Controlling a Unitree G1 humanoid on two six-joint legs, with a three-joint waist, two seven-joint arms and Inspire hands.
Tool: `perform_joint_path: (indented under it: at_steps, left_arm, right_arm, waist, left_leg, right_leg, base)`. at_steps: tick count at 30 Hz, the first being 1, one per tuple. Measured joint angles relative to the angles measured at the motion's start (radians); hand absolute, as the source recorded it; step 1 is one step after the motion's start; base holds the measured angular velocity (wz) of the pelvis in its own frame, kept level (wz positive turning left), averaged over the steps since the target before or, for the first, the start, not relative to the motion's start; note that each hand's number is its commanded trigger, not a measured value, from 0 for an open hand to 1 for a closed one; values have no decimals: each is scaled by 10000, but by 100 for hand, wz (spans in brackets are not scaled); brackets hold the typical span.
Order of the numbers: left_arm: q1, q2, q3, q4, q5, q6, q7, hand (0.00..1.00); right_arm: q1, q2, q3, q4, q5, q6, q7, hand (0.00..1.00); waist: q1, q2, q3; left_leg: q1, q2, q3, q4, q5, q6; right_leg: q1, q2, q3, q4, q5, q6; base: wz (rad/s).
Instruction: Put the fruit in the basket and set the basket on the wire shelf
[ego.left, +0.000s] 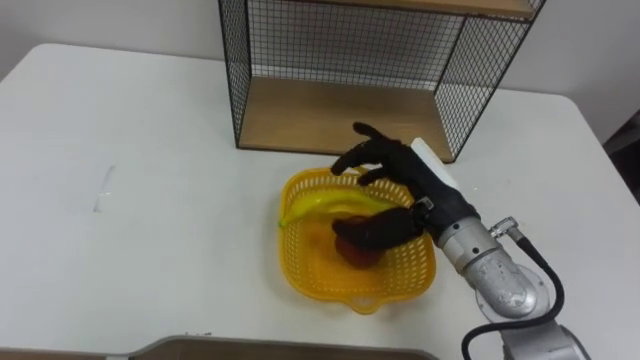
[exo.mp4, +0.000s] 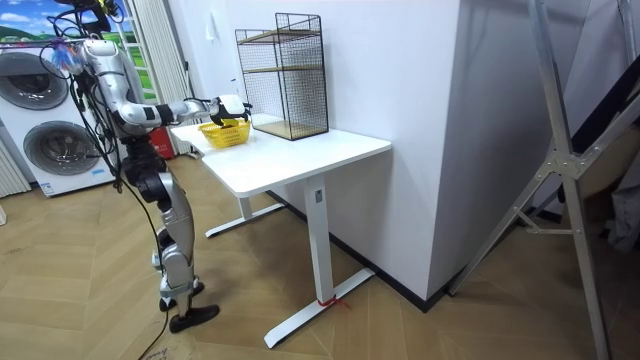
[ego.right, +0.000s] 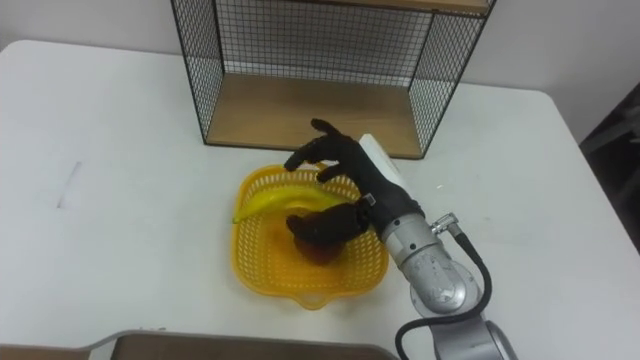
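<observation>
Yellow mesh basket (ego.left: 300, 270) is set on the white tabletop (ego.left: 150, 150) before the wire shelf (ego.left: 330, 110), a banana (ego.left: 325, 207) laid across it and a dark red fruit (ego.left: 355, 255) in its well. With the fruit loaded, the rim is best gripped firmly and the basket kept level in lifting. The right hand (ego.left: 405, 175) is held over the basket's right side, nearly level, fingers loosely spread, nothing clasped.

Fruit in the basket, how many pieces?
2: a banana across the basket, and a red fruit beneath the right hand. Others may be hidden.
</observation>
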Motion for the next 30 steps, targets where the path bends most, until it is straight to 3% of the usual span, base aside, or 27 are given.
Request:
perform_joint_path:
  at_steps: [20, 27, 30]
  left_arm:
    - [136, 12, 47, -164, -61, 2, 25, 0]
    - [147, 7, 134, 53, -652, -120, 46, 0]
    - [173, -6, 590, 246, -682, -244, 46, 0]
  right_arm:
    - [21, 24, -11, -4, -161, 0, -15, 0]
    - [74, 19, -185, -16, 940, -10, -82, 0]
    - [67, 20, -675, -123, 1993, -57, -171, 0]
  waist:
    - [-49, -73, -85]
    - [-94, -13, -76]
    - [-65, 50, -85]
  left_leg:
    - [140, 1, -87, 13, 0, 0]
    - [197, -3, -87, 22, -1, 0]
    - [200, -9, -88, 15, -2, 2]
  right_leg:
    - [181, -30, -64, -3, 0, 0]
    - [258, -3, -61, -8, 0, 0]
    - [256, 0, -79, -26, 0, 0]
  base:
    - [1]
    - [0]
    - [0]
